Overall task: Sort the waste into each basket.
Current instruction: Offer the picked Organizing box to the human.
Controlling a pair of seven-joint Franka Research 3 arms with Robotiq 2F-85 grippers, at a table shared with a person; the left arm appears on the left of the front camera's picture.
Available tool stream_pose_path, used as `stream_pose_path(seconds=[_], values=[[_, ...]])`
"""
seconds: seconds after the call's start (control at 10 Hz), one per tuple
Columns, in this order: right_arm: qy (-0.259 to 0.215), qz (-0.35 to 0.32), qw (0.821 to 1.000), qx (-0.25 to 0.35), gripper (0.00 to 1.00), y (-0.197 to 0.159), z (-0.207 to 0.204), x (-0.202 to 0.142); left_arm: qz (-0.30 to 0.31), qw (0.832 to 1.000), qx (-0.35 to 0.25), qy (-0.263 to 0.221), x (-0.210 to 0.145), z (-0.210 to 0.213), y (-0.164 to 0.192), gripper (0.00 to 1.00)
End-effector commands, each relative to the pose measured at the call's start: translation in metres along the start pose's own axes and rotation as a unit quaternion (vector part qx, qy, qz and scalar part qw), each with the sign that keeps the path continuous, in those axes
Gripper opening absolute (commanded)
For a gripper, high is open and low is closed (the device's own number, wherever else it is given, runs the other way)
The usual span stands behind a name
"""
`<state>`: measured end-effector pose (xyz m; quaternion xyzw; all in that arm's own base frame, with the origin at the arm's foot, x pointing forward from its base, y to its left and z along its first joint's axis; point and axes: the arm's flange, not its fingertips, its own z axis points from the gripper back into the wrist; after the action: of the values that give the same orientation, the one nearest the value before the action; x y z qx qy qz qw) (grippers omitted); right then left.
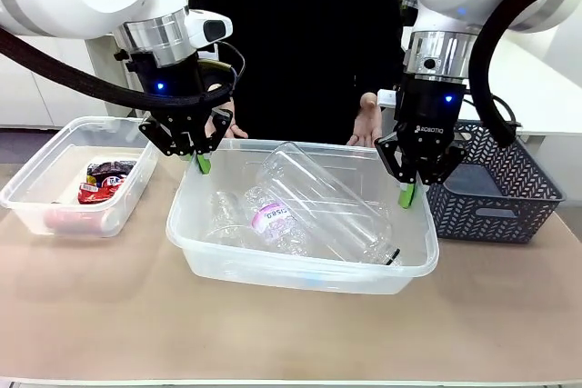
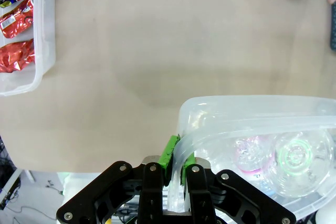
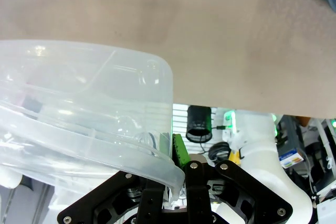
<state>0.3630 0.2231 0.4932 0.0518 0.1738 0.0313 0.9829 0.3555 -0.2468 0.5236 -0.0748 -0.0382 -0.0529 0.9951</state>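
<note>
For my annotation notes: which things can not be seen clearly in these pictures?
- Front view: how many bottles lie in the big tub; clear plastic overlaps.
- Front view: the person's hands, behind both end effectors.
- Left wrist view: red wrappers, cut by the edge.
- Right wrist view: tub contents, blurred by its wall.

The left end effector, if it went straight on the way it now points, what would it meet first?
The left end effector is already shut on the rim of the clear tub holding bottles. Pointing down, it would likely press along that wall and then meet the table; depth is unclear.
</note>
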Motion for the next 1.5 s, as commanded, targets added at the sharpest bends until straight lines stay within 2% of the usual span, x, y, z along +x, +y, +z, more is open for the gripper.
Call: stream_pose_path(seconds=[0.0, 0.1, 0.2, 0.4, 0.6, 0.7, 0.8, 0.9, 1.4], values=[[0.000, 0.000, 1.000, 0.000, 0.05, 0.000, 0.000, 0.000, 0.000, 1.000, 0.000, 0.000, 0.000, 0.000, 0.000, 0.06], [0.015, 0.051, 0.998, -0.015, 0.05, 0.015, 0.029, 0.035, 0.008, 0.999, 0.004, 0.054, 0.042, 0.006, 0.003, 0.06], [0.035, 0.071, 0.997, -0.010, 0.05, 0.028, 0.055, 0.074, 0.007, 0.997, -0.002, 0.073, 0.087, 0.012, 0.004, 0.06], [0.065, 0.098, 0.993, 0.000, 0.05, 0.043, 0.080, 0.144, 0.018, 0.997, -0.001, 0.070, 0.155, 0.014, 0.002, 0.06], [0.104, 0.112, 0.988, 0.005, 0.05, 0.051, 0.062, 0.184, 0.012, 0.997, -0.026, 0.067, 0.190, 0.006, -0.001, 0.06], [0.114, 0.116, 0.987, 0.013, 0.05, 0.052, 0.052, 0.194, 0.023, 0.997, -0.037, 0.069, 0.199, -0.002, 0.000, 0.06], [0.113, 0.117, 0.986, 0.023, 0.05, 0.050, 0.045, 0.198, 0.021, 0.997, 0.010, 0.070, 0.180, -0.005, 0.034, 0.06], [0.095, 0.087, 0.992, -0.003, 0.05, 0.014, 0.043, 0.195, 0.021, 0.997, 0.010, 0.070, 0.180, -0.005, 0.034, 0.06], [0.095, 0.087, 0.992, -0.003, 0.05, 0.014, 0.043, 0.195, 0.021, 0.997, 0.010, 0.070, 0.180, -0.005, 0.034, 0.06]])
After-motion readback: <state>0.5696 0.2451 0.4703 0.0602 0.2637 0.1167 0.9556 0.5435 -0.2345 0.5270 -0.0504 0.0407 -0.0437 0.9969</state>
